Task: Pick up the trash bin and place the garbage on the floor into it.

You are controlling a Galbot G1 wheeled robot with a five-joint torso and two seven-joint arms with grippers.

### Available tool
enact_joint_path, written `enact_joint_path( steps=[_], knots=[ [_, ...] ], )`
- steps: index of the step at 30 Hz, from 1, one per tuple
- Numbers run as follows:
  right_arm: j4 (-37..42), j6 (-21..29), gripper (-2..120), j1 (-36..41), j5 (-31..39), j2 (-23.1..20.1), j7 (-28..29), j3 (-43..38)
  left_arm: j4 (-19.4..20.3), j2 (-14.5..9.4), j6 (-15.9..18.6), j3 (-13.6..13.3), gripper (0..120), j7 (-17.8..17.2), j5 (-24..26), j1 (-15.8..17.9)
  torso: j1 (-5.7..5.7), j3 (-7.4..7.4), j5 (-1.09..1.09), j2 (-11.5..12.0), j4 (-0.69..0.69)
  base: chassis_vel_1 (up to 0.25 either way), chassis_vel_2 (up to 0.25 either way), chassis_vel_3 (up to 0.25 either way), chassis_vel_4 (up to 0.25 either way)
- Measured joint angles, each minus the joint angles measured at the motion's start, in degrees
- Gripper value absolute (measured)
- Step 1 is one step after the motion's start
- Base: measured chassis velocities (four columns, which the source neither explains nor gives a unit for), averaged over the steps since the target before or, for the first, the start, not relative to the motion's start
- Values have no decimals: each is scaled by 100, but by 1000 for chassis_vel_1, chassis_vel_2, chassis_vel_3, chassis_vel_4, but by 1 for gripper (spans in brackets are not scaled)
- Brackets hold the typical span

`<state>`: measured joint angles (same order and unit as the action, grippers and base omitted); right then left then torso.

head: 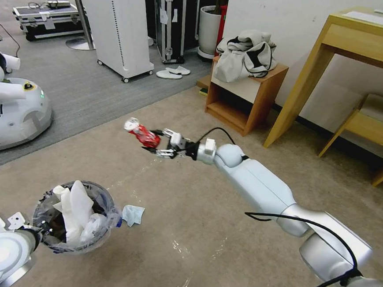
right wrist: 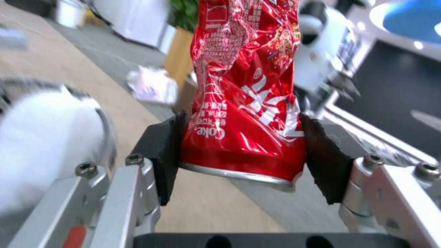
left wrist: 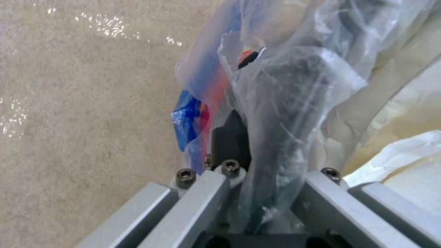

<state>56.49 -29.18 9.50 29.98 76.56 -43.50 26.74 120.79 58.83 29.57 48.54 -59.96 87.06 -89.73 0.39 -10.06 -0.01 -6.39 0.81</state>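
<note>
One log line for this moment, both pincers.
left pincer: shut on trash bin rim | right pincer: shut on crushed red can, lifted | blue cloth: on floor

Beige floor (head: 202,233), grey carpet (head: 81,86) (beyond), wooden desk (head: 362,46), white wall (head: 293,27)

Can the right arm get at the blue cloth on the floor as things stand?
Probably not yet: the right tool is shut on the crushed can, held in the air. The path to the cloth beside the bin looks free, though.
</note>
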Motion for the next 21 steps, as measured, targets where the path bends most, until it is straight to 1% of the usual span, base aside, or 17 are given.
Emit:
enact_joint_path(
  steps=[1,7,21],
  knots=[
    [168,3,56,-55,90,91,-49,122,17,13,0,11,0,-8,6,-16,0,0,0,0,0,0,0,0,0],
    [292,49,56,-108,111,283,-180,357,82,44,-6,15,0,-25,26,-38,0,0,0,0,0,0,0,0,0],
    [120,58,56,46,-125,766,-398,905,149,89,-14,21,0,-78,73,-44,0,0,0,0,1,0,0,0,0]
  ],
)
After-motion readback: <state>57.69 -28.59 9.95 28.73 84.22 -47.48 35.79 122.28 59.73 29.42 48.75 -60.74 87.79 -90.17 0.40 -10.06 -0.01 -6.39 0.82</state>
